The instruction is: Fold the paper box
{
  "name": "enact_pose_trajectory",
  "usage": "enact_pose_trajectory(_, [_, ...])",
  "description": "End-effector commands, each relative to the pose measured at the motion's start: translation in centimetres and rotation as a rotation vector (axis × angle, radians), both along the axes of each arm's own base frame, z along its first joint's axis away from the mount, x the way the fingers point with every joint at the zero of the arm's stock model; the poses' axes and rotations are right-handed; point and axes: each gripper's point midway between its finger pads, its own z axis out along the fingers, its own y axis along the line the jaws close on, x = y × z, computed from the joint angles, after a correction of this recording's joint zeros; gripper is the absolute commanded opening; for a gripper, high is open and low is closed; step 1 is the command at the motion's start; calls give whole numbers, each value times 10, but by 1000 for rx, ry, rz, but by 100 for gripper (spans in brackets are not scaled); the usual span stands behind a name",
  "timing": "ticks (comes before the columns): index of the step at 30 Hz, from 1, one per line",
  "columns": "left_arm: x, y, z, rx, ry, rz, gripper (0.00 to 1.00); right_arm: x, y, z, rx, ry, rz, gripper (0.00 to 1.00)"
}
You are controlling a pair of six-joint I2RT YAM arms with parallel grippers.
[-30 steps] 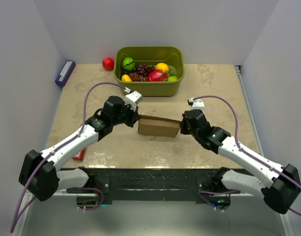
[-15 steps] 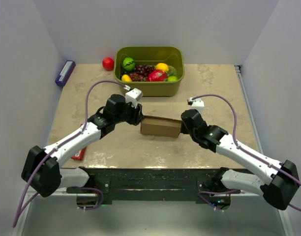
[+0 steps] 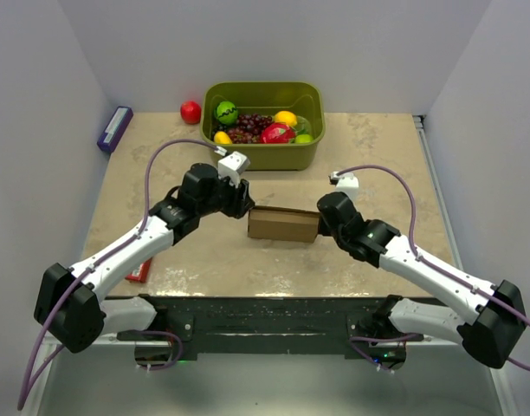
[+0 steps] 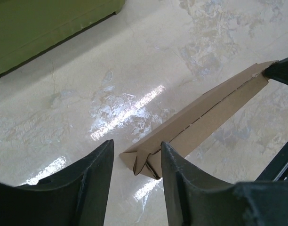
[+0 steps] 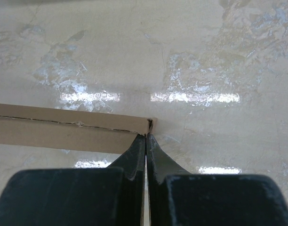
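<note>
Top view: the worktop [image 3: 378,156] is walled at the back and on both sides. A green tub [image 3: 263,154] of fruit stands at the back edge, with a red ball [image 3: 190,112] just beside it. A purple pack [image 3: 114,128] lies by the left wall, and a red pack [image 3: 139,273] sits at the near edge under my left arm. The open room lies at mid-worktop, in front of the tub and the paper box [image 3: 283,224]. My left gripper [image 3: 246,208] stands about half open, its fingers straddling the left end of the box. The left wrist view shows worktop between the left finger and the cardboard, and I cannot tell whether the right finger touches it. My right gripper [image 3: 319,227] is closed, with its tips meeting at the right end corner of the box. Whether any cardboard is nipped between them I cannot tell. The box is plain brown, collapsed long and narrow, and lies crosswise between my two grippers, near the tub's front wall. A seam runs along its upper edge, and folded tabs show at the left end.
</note>
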Motion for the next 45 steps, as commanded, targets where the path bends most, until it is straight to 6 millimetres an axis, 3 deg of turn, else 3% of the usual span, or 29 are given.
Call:
enact_pose_trajectory(1, [1,-3,22,-34,-26,-3,45,5,0,12,2,-24,-24,0])
enact_pose_trajectory(9, [-7,-2,13,-35,28,-1,43,6,1,10,-2,-23,-25,0])
enact_pose_trajectory(14, [-8,-3,7,-25,54,-1,34,6,3,9,-3,-22,-20,0])
enact_pose_trajectory(16, [-8,-2,9,-20,54,5,39,6,4,9,-5,-19,-18,0])
enact_pose_trajectory(17, [-8,0,10,-18,48,12,51,6,4,8,-7,-18,-17,0])
enact_pose_trajectory(18, [-8,1,11,-17,44,16,54,6,4,9,-5,-19,-18,0])
enact_pose_trajectory(24, [-14,2,12,-27,35,-4,60,6,6,8,-7,-18,-14,0])
enact_pose_trajectory(32, [-15,3,1,-6,68,5,40,5,7,8,-7,-17,-12,0])
enact_pose_trajectory(45, [-19,1,-14,33,116,1,39,5,9,7,-5,-22,-9,0])
